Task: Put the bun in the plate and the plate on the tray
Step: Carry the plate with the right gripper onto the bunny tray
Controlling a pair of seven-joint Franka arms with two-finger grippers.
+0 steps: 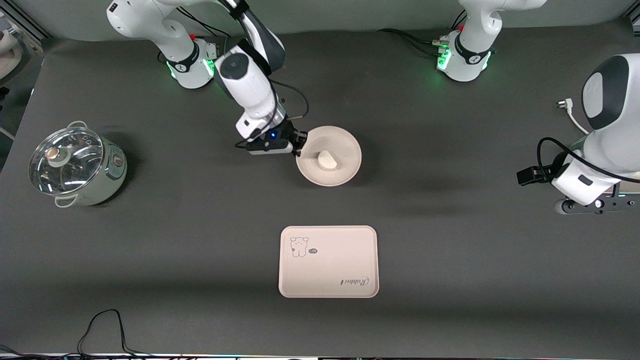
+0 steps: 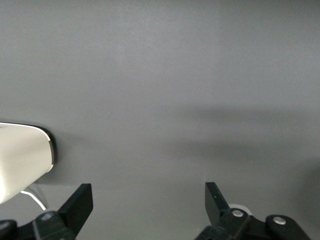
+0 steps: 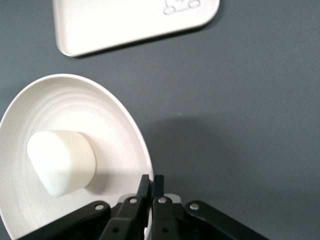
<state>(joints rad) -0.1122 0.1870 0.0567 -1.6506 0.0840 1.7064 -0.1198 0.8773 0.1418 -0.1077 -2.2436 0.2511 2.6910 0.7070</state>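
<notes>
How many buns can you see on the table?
1. The only bun lies in the plate, whose rim the right gripper pinches, farther from the front camera than the tray. The covered pot could hide more.

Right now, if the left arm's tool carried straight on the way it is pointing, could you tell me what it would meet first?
Most likely just the bare table. The left tool is open, waiting at the left arm's end, and its wrist view shows only dark mat ahead between its fingers. A white object sits off to one side, seemingly outside that line, though depth is unclear.
</notes>
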